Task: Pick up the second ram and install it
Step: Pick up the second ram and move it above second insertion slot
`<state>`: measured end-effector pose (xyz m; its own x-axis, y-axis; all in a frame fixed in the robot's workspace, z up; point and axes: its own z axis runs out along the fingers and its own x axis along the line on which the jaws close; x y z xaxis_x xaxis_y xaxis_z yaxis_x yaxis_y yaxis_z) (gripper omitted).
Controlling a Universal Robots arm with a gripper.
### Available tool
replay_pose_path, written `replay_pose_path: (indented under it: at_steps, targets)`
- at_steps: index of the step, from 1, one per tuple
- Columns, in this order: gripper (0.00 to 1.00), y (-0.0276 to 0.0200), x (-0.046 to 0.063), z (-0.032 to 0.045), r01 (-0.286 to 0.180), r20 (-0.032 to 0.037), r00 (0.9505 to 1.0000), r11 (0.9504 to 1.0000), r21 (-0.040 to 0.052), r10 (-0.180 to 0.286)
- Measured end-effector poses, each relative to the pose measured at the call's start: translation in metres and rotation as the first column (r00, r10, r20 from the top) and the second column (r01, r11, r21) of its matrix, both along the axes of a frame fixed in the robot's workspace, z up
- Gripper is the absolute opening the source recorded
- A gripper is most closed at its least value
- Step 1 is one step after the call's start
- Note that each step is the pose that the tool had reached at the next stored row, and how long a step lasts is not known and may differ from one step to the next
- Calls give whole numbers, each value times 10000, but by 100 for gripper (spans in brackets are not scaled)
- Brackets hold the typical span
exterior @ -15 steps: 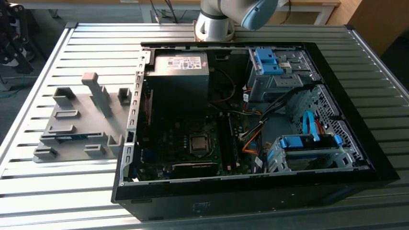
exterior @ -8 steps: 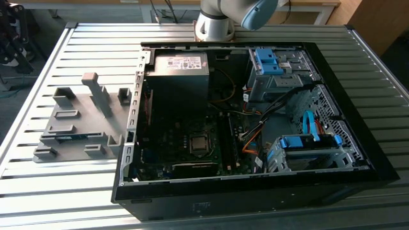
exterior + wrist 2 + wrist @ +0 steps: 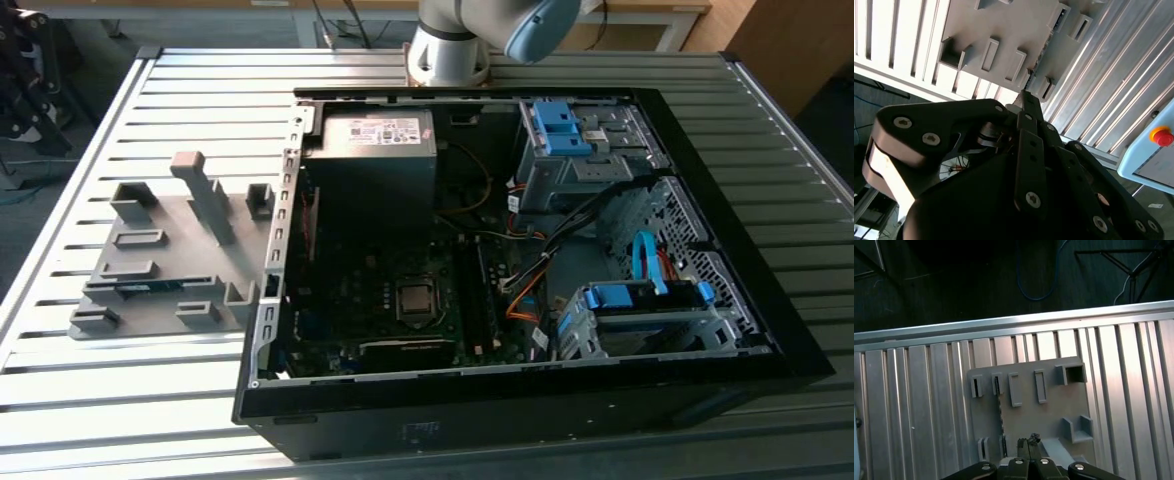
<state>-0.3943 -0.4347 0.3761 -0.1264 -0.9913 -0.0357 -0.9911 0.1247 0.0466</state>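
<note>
**Gripper above the tray, second ram in its slot**

In the exterior view, a grey holder tray [image 3: 180, 262] lies on the slatted metal table [image 3: 147, 400], on the exterior view's left of the open computer case [image 3: 534, 405]. The second ram [image 3: 147, 287] stands on edge in a long slot of the tray, showing as a thin blue-green strip. The arm's base [image 3: 447, 50] rises at the far side of the table, behind the case.

In the second wrist view, the black gripper [image 3: 1025, 95] points at the tray [image 3: 1004, 25], with the table's ribs [image 3: 1114, 75] beside it. The fingers look drawn together into one narrow tip with nothing between them. A thin dark line [image 3: 1045, 46] running across the tray is probably the ram, though the angle makes that hard to confirm. A red button [image 3: 1161, 136] sits on a pale panel at the side.

In the first wrist view, the gripper [image 3: 1027, 441] hangs over the tray [image 3: 1054, 410], its fingertips side by side and empty. The ram [image 3: 1000, 412] appears edge-on as a narrow notched line in its slot, just beside the fingertips and untouched. The table [image 3: 914, 405] stretches away beneath.
</note>
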Motion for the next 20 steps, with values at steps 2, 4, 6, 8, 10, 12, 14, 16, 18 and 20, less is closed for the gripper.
replay_pose_path:
  at_steps: [2,4,6,8,10,12,14,16,18,20]
  targets:
    - [11,-11,-2,-24,-122,0,9999,9999,1,122]
    - [16,-11,-2,-47,-278,-1,9996,9996,0,278]
    - [24,-11,-2,-74,-413,-1,9991,9991,7,413]
    - [24,-11,-2,-106,-575,-1,9983,9983,15,575]
    - [24,-12,-2,-135,-771,0,9970,9970,16,771]
    - [25,-13,-2,-165,-938,1,9956,9956,15,938]
    - [31,-15,-2,-191,-1050,8,9945,9945,15,1050]
    - [31,-19,-3,-220,-1136,13,9935,9935,14,1136]
    - [31,-21,-3,-251,-1207,16,9927,9927,14,1207]
    - [31,-25,-4,-281,-1228,25,9924,9924,12,1228]
